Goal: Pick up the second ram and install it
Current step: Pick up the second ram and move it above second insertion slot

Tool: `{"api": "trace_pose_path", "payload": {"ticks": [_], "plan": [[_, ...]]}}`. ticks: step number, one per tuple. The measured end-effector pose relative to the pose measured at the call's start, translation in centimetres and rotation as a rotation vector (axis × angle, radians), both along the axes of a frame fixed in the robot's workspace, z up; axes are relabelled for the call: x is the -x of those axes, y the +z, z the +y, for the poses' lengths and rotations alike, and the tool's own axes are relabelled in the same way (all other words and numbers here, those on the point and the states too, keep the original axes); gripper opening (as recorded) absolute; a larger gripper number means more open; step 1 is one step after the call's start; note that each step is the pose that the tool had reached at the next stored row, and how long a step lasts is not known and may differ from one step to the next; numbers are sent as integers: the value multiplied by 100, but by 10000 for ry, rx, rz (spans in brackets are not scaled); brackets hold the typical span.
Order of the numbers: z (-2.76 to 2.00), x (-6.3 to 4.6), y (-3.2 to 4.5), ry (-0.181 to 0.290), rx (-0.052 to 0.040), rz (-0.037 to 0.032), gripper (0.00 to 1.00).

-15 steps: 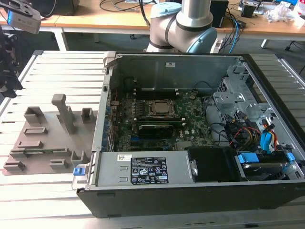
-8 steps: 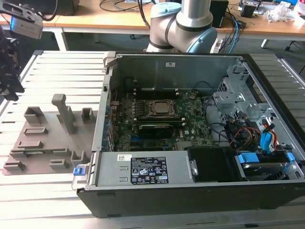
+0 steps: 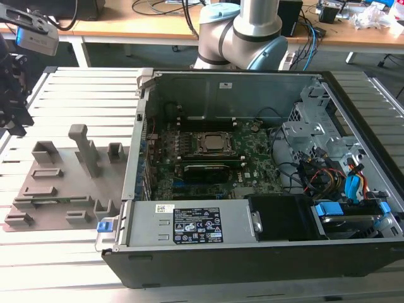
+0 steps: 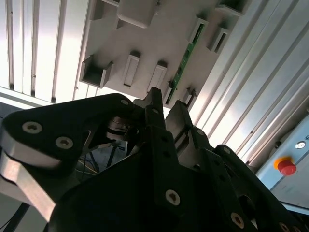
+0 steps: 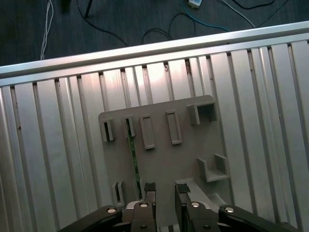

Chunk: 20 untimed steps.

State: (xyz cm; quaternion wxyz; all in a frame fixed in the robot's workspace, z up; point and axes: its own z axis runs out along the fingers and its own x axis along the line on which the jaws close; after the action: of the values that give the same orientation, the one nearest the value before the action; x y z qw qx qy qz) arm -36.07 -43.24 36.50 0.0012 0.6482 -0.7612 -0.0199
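Surface (image 3: 76, 88): is carrying the open computer (image 3: 252, 273) and, beside it, the grey tray (image 3: 63, 172).
Tray: is holding the ram stick (image 5: 133, 159) on edge between its blocks.
Tool (image 5: 166, 189): is hovering above the tray, fingers (image 5: 149, 191) spread, empty.
Ram stick: is seeming light, stiff, fragile; pinching its flat faces mid-length is looking safest.

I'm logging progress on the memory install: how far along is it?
Done: nothing yet; the green memory stick sits in its slot on the grey tray. In hand: the gripper hovers over the tray close beside the stick, jaws open and empty. Left: gripping the stick and seating it in the open computer.
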Motion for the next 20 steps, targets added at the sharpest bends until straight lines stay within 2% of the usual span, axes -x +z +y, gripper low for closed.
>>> {"api": "trace_pose_path", "payload": {"ticks": [5, 20], "plan": [[-1, 0, -58, 0, 0, 0, 30], [-1, 0, -168, 0, 0, 0, 30]]}}
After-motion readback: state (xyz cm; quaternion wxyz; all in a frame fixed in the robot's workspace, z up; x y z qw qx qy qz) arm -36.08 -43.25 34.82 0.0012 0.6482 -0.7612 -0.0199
